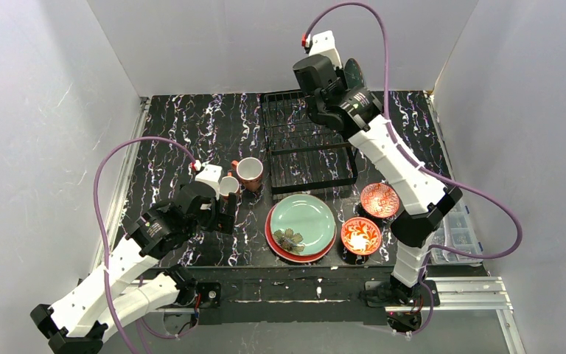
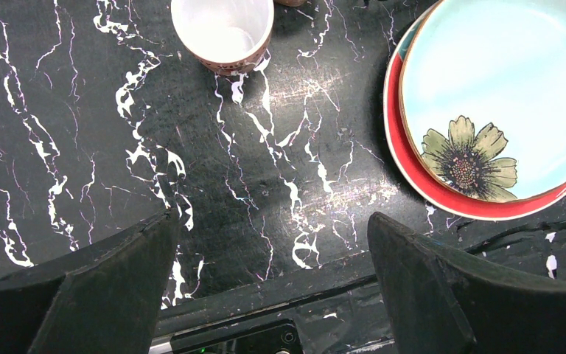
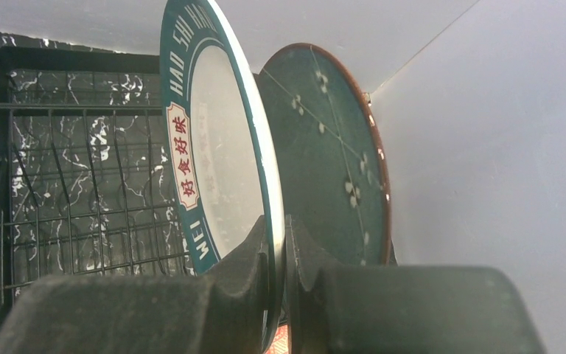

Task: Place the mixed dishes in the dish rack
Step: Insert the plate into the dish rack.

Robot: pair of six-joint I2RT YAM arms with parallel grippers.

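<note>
- The dish rack (image 1: pixel 309 147) is sitting at the far middle of the table (image 1: pixel 191 140). Its flat grid base is showing bare in the top view.
- A dark teal plate (image 3: pixel 332 162) is standing on edge at the rack's far right end. My right finger is hiding its foot.
- My right gripper (image 3: pixel 284 243) is clamping the rim of a white plate (image 3: pixel 221 169) with a teal lettered border, one finger on each face.
- I am holding that plate upright over the rack's far end, just beside the dark teal plate. I cannot tell whether the two are touching lower down.
- My left gripper (image 2: pixel 273 221) is hovering low over the near left of the table, jaws wide apart and gripping nothing.
- A mug (image 2: pixel 222 29) is standing mouth-up ahead of those jaws, apart from them. A second mug (image 1: pixel 250 172) is standing just beyond it.
- A pale green plate (image 1: pixel 302 221) is lying on a red plate (image 1: pixel 274 240), to the right of my left jaws.
- Two small red bowls (image 1: pixel 379 199) (image 1: pixel 360 236) are sitting right of that stack, outside the rack.
</note>
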